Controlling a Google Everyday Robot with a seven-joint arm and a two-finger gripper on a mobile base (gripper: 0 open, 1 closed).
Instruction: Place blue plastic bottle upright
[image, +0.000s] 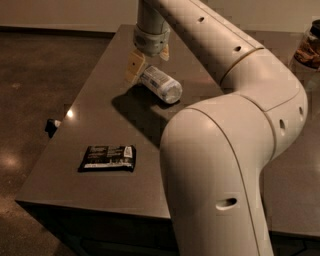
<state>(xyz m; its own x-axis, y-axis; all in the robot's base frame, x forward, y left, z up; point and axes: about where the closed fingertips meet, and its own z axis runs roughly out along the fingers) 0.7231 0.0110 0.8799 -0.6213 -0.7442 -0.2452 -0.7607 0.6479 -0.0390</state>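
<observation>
The blue plastic bottle (162, 85) lies on its side on the grey table (100, 110), far from the front edge. Its neck end points up-left and its base points down-right. My gripper (148, 60) hangs from above over the bottle's neck end. It is open, with one pale finger (134, 67) down at the left of the neck and the other finger (164, 51) higher on the right. The bottle's cap is hidden behind the left finger. My big white arm (220, 150) fills the right half of the view.
A black snack bar wrapper (107, 158) lies flat near the table's front left corner. A small dark object (51, 126) sits at the left table edge. A jar (307, 47) stands at the far right. Dark floor lies to the left.
</observation>
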